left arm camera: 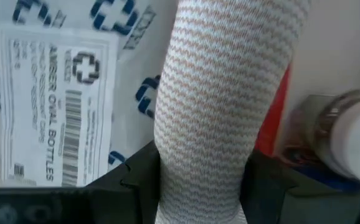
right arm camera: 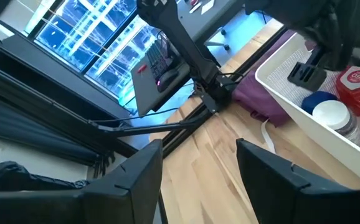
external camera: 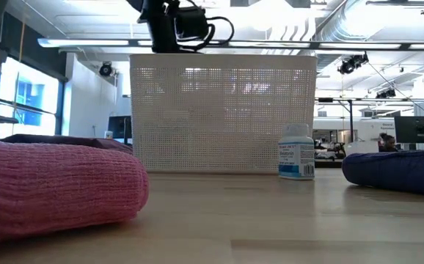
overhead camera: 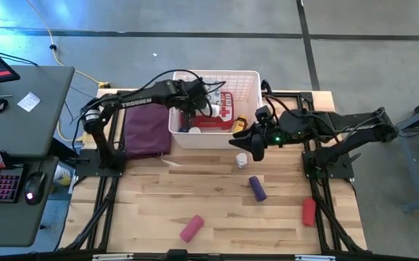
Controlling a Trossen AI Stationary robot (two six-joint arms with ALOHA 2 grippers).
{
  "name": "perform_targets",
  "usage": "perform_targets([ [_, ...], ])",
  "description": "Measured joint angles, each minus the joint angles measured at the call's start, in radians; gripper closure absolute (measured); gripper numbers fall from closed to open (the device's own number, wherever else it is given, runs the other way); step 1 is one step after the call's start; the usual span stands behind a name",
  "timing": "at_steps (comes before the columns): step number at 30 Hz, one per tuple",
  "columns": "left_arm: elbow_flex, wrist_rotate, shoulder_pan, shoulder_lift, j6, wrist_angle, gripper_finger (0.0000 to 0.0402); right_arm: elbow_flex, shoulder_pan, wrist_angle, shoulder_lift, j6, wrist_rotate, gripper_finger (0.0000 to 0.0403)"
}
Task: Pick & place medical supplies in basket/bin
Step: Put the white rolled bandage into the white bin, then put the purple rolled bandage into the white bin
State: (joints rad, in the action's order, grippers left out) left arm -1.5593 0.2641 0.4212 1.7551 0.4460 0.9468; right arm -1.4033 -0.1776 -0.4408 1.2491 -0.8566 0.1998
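My left tool is reaching down into the white basket at upper centre of the overhead shot, arm bent in from the left edge of the worktop. On its wrist cam a beige woven roll stands between the two fingers, filling the gap between them, so I'd call it pinching the roll. Behind the roll there's a clear bag with a barcode label reading amber oval bottles, a strip of red, and a white-capped jar cut off at the right edge.

My right tool sits just in front of the basket's right corner in the overhead, arm stretched in from the right, fingers spread with nothing between them.

Basket contents are hard to read from above: I can make out the red first-aid case, a small amber jar and something white under the left arm, the rest is hidden. From the low cam the basket wall blocks everything inside.

Still out on the worktop: a small white bottle just below the right tool, a purple roll, a red roll and a pink roll. The maroon pouch lies left of the basket.
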Motion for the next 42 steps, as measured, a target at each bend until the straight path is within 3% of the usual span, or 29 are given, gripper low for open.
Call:
perform_targets([
  [10,0.000,-0.049,-0.002,0.001,-0.007,0.032,0.0138,0.000,0.000,-0.001,0.000,0.023,0.000,0.0206],
  [20,-0.037,0.045,-0.002,-0.012,-0.091,0.148,0.0105,0.000,0.000,-0.072,0.000,-0.005,-0.095,0.0206],
  [29,-0.331,-0.013,-0.018,-0.014,-0.270,0.318,0.0143,0.000,-0.011,-0.475,0.000,-0.114,-0.216,0.0206],
  [33,-0.495,-0.067,-0.027,-0.016,-0.340,0.359,0.0164,0.000,-0.049,-0.630,0.005,-0.223,-0.212,0.0206],
  [38,-0.682,-0.130,-0.069,-0.017,-0.443,0.390,0.0186,0.028,-0.098,-0.688,0.039,-0.262,-0.208,0.0206],
  [42,-0.799,-0.150,-0.120,-0.017,-0.503,0.428,0.0200,0.157,-0.143,-0.642,0.048,-0.318,-0.196,0.0206],
])
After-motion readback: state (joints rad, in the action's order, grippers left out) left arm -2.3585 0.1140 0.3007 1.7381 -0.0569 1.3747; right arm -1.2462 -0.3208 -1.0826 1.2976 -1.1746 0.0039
